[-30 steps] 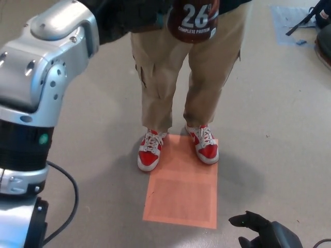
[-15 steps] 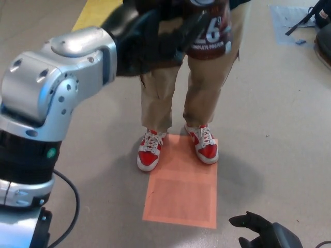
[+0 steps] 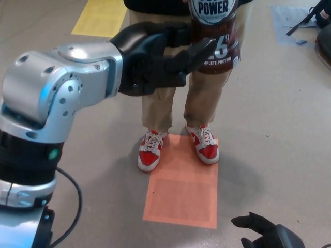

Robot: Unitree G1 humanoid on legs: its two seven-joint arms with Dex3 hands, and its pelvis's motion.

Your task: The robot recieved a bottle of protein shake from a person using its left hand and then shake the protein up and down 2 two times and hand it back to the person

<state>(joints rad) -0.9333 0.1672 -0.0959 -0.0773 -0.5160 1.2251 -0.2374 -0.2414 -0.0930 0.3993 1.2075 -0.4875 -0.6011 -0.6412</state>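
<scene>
Bottle's coming back down, so this looks like the person offering it to the left hand

The left hand (image 3: 160, 57) has dropped lower than half a second ago, and the protein shake bottle (image 3: 214, 31) came with it: the "POWER" label now shows where only the "26" did before. The fingers (image 3: 199, 49) are open at the bottle's side, with the person holding it up in front of their tan trousers (image 3: 207, 88). I'd guess it's mid-handover, with the shake not started. The right hand (image 3: 269, 235) sits low at the bottom edge, holding nothing, fingers spread. The person's red shoes (image 3: 151, 151) stay by the orange floor mat (image 3: 183, 191).
</scene>
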